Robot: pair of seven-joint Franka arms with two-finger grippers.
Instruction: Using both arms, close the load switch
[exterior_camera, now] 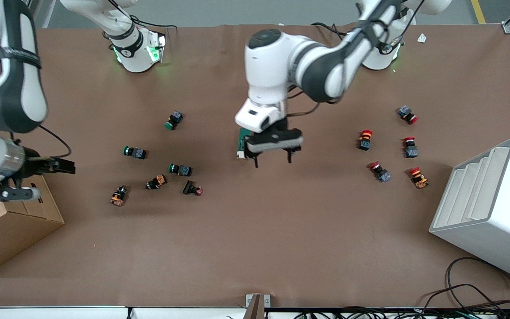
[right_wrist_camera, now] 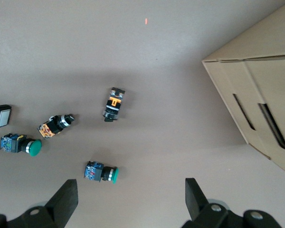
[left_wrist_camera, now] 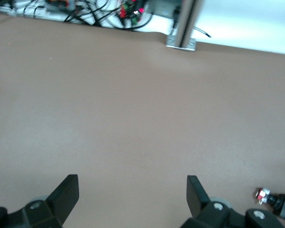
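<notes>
- Front view: we find the load switch [exterior_camera: 240,144] near the middle of the surface [exterior_camera: 255,248], a small dark-green oblong with a pale lever piece at the end nearer the camera; part of it is hidden under the left gripper.
- We place the left gripper [exterior_camera: 272,160] high over bare surface just beside the switch, jaws spread wide with nothing between them; the left wrist view shows only brown covering between the fingertips [left_wrist_camera: 66,190].
- We note the right gripper [exterior_camera: 58,165] hanging over the cardboard box [exterior_camera: 11,230] at the right arm's end of the table, moving; its jaws also stand wide and empty in the right wrist view.
- We judge the switch to be light, rigid moulded plastic, smooth-sided and apt to skid on the matte brown covering if pushed from one side only.
- We would pinch the green body across its long flat sides with one gripper, leaving the lever end free for the other to press. The lever looks like the delicate part, so force belongs on the body.
- Scattered push-buttons, green [exterior_camera: 134,152], orange [exterior_camera: 118,195] and red [exterior_camera: 365,139], are chunky hard plastic with round caps, well apart from the switch.
- White ribbed bin [exterior_camera: 489,208] sits at the left arm's end, hard-shelled and glossy.
</notes>
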